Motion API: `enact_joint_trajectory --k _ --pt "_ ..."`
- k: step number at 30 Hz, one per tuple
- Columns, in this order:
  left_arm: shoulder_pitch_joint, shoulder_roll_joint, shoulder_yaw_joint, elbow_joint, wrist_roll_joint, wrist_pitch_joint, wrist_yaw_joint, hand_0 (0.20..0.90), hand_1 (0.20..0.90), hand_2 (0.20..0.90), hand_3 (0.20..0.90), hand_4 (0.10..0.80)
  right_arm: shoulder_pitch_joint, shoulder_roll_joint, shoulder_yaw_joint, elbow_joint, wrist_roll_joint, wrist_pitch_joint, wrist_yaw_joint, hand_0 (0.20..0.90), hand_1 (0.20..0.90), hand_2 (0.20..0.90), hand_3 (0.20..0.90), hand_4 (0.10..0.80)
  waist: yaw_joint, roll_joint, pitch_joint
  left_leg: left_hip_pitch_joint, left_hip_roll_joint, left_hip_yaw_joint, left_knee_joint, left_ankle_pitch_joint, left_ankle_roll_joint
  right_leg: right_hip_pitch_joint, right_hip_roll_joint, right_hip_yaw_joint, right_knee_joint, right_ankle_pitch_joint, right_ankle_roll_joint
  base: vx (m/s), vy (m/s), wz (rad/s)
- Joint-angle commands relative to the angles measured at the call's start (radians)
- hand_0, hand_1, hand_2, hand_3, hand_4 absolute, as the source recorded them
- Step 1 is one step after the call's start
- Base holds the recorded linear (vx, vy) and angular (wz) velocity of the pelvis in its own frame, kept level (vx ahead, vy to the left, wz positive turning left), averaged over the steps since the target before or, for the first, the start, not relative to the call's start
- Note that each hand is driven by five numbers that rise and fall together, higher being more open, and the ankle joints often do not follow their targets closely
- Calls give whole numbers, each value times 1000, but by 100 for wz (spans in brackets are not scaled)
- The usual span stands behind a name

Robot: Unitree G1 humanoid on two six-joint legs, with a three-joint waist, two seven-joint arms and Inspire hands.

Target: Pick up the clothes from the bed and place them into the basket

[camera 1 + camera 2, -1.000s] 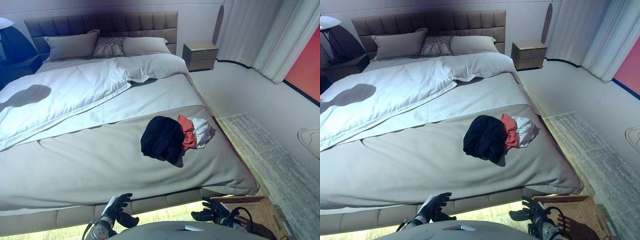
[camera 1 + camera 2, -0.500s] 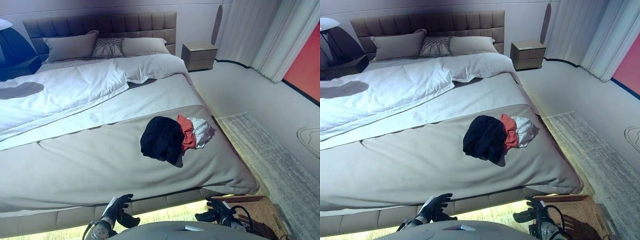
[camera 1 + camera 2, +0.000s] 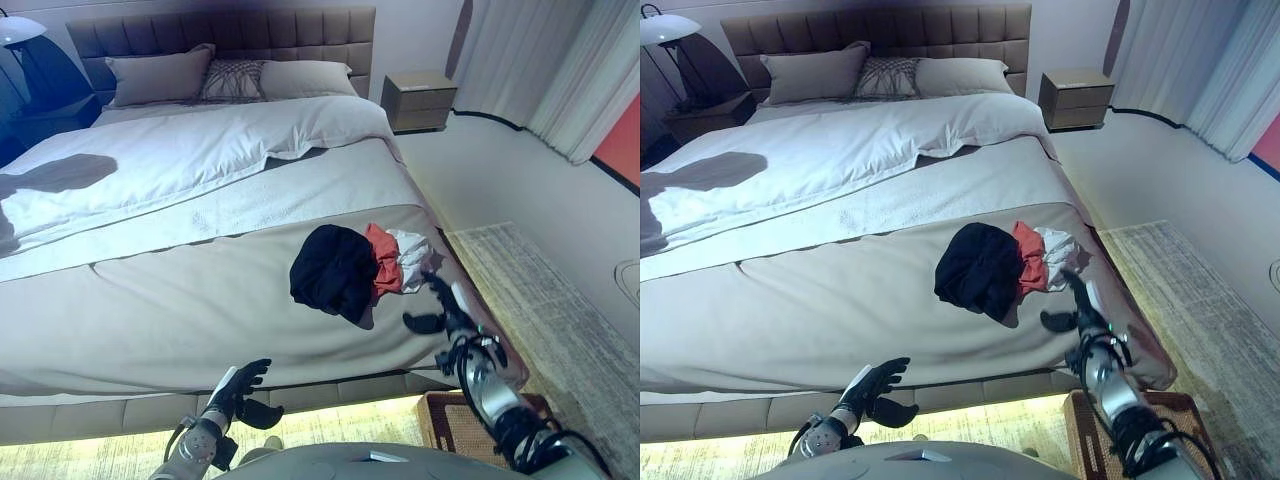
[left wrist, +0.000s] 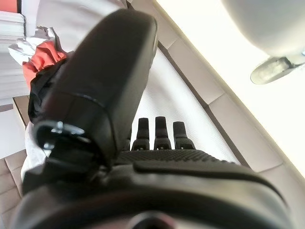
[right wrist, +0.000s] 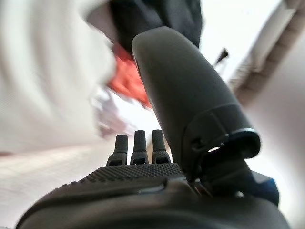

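A pile of clothes lies on the bed [image 3: 180, 310] near its right front corner: a black garment [image 3: 333, 271], a red one [image 3: 385, 258] and a white one [image 3: 411, 250]. My right hand [image 3: 442, 304] is raised over the bed's corner just short of the pile, its fingers straight and open, touching nothing. Its wrist view shows the red garment [image 5: 127, 81] and the black garment [image 5: 157, 19] past the fingers. My left hand [image 3: 238, 392] hangs low before the bed's front edge, open and empty. The wicker basket [image 3: 445, 425] stands on the floor at the bed's front right corner, partly hidden by my right arm.
A white duvet [image 3: 180, 160] and pillows [image 3: 160, 75] cover the bed's far half. A nightstand [image 3: 418, 100] stands by the headboard, curtains [image 3: 560, 70] at the far right. A grey rug [image 3: 560, 310] lies along the bed's right side.
My right hand rose from beside the basket up to the bed's corner, close to the clothes. The camera shifted a little. The left hand stayed low.
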Motion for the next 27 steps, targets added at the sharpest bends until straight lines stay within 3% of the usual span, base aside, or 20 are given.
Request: enact_joint_trajectory --k 1,3,5,9,14,20,21,22,27 --pt "-159 68 -58 -26 -45 39 -35 900 900 900 900 800 -290 -57 30 -83 -71 29 -90 900 900 900 900 800 29 -34 105 -5 -13 -20 135 -172 13 -36 -55 4 125 -79 -10 -134 22 14" --pt "-191 70 -81 -18 -53 54 -54 900 900 900 900 800 -371 -77 56 -77 -89 47 -108 900 900 900 900 800 31 -31 127 -50 -15 -33 187 -179 11 -76 -53 2 175 -97 -20 -222 26 26" --pt "-275 75 -148 -35 -78 65 -52 900 900 900 900 800 -612 -148 121 -29 -108 82 -113 900 900 900 900 800 35 -18 213 -180 -22 -57 328 -201 -3 -186 -56 -9 293 -138 -44 -388 58 26" --pt "-295 80 -179 -110 -116 90 -26 900 900 900 900 800 -783 -204 201 10 -93 125 -87 900 900 900 900 800 56 -9 286 -321 -50 -96 480 -227 -1 -315 -65 -9 451 -185 -74 -173 62 21" --pt "-300 89 -201 -161 -152 96 -13 900 900 900 900 800 -945 -232 277 122 -121 131 -42 900 900 900 900 800 92 5 339 -444 -89 -121 575 -239 9 -431 -80 -27 556 -203 -86 -84 31 27" --pt "-271 116 -175 -286 -330 99 -45 900 900 900 900 800 -1096 -271 378 241 -229 175 -11 900 900 900 900 800 149 36 396 -587 -133 -136 680 -249 26 -577 -98 -52 687 -224 -91 -105 15 24" --pt "-249 135 -165 -336 -414 94 -91 900 900 900 900 800 -1130 -286 397 255 -253 204 -3 900 900 900 900 800 164 47 417 -630 -143 -134 702 -247 32 -621 -104 -60 719 -227 -92 -47 -55 10" --pt "-230 140 -153 -355 -490 90 -132 900 900 900 900 800 -1147 -293 412 266 -261 218 6 900 900 900 900 800 174 56 431 -637 -142 -132 722 -272 34 -632 -104 -59 750 -254 -89 -58 -55 12" --pt "-199 152 -70 -438 -738 80 -216 900 900 900 900 800 -1229 -301 473 324 -306 298 76 900 900 900 900 800 199 90 455 -745 -149 -129 785 -266 42 -739 -122 -72 835 -267 -100 -57 -3 18"
